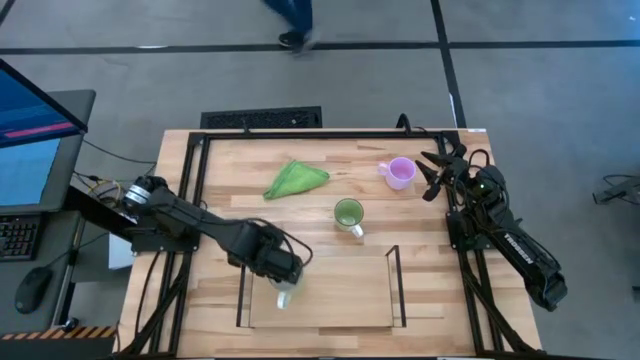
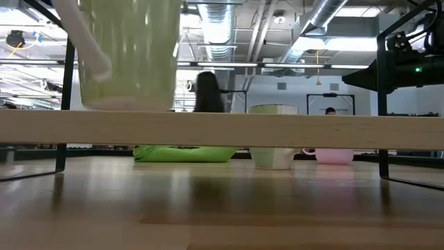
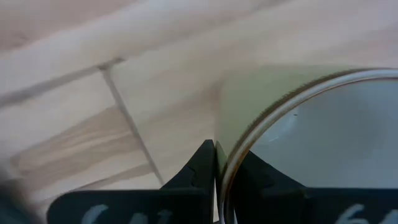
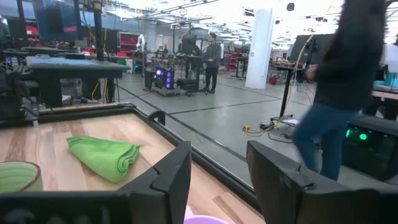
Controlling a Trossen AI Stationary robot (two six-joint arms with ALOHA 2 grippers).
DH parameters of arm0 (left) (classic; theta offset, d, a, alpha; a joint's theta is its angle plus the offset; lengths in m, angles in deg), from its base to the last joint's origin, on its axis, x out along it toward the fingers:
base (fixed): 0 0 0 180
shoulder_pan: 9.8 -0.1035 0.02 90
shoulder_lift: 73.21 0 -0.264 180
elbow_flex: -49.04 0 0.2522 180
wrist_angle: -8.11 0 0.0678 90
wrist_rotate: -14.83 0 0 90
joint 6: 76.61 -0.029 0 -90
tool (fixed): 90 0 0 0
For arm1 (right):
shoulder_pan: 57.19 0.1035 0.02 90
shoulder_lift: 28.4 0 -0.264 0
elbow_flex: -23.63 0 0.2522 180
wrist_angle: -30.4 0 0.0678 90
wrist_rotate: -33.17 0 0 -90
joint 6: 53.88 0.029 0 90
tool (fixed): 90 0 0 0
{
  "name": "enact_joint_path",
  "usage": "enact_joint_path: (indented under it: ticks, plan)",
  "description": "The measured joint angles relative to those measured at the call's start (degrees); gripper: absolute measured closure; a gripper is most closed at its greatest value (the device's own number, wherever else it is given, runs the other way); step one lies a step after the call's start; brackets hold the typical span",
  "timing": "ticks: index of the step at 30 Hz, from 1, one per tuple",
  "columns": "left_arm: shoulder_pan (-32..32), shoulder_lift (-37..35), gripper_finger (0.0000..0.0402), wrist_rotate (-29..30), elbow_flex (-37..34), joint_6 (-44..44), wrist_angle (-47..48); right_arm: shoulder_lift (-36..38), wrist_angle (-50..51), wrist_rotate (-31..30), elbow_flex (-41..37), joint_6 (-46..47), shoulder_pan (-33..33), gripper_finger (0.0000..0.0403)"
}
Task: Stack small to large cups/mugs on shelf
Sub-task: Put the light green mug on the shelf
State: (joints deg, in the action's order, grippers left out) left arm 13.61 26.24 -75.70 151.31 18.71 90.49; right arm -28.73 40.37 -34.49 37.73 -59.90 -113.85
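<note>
My left gripper point(image 1: 283, 280) is shut on the white mug point(image 1: 285, 296) over the left part of the shelf's clear top point(image 1: 340, 300). In the low view the mug point(image 2: 128, 52) stands upright at the shelf's top board point(image 2: 277, 130). The green mug point(image 1: 348, 213) stands on the table beyond the shelf. The light purple mug point(image 1: 400, 172) stands at the far right. My right gripper point(image 1: 432, 178) is open beside the purple mug and touches nothing. The purple mug's rim point(image 4: 200, 219) shows just below its fingers. My left gripper point(image 3: 216, 168) holds the white mug by its rim point(image 3: 231, 163), one finger point(image 3: 198, 171) outside the wall and one point(image 3: 264, 180) inside. The fingers come from above, pointing down. The mug stays upright with its base at the shelf's top; whether it rests there I cannot tell.
A green cloth point(image 1: 295, 180) lies at the far middle of the table. The shelf's black side frames point(image 1: 395, 285) stand at its left and right ends. A person point(image 1: 293, 20) walks on the floor beyond the table's far edge.
</note>
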Motion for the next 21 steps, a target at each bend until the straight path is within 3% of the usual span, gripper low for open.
enact_joint_path:
  ticks: [15, 21]
  plan:
    - [0.5, 2.6, 0.039, -2.9, 0.0, -0.1, -1.4, -0.1, 0.1, 0.0, 0.0, 0.6, 0.0, 0.0226]
    - [0.5, 2.6, 0.036, -3.7, 0.0, 0.1, -2.2, -0.1, 0.1, 0.0, 0.0, 0.6, 0.0, 0.0226]
